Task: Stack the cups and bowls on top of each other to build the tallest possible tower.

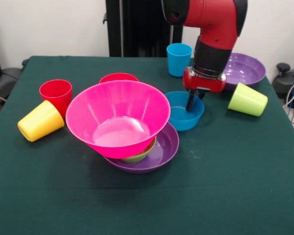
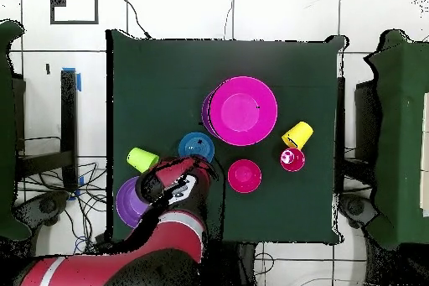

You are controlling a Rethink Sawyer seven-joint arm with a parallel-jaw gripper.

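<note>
The tower is a large pink bowl (image 1: 117, 117) (image 2: 243, 111) resting tilted on a small green bowl (image 1: 138, 156) inside a shallow purple bowl (image 1: 165, 147). My gripper (image 1: 195, 104) (image 2: 198, 163) is open, its jaws astride the far rim of the blue bowl (image 1: 181, 117) (image 2: 194, 144), one inside it. A small red bowl (image 1: 118, 77) (image 2: 244, 175) sits behind the pink one. The red cup (image 1: 55, 93) (image 2: 292, 159) and blue cup (image 1: 179, 58) stand upright. The yellow cup (image 1: 39, 121) (image 2: 297, 134) and lime green cup (image 1: 247, 99) (image 2: 142, 158) lie on their sides.
A second purple bowl (image 1: 247, 68) (image 2: 130, 203) sits at the table's corner beside the arm. The green table (image 1: 225, 186) has bare cloth along its front edge. The arm hides the blue cup in the overhead view.
</note>
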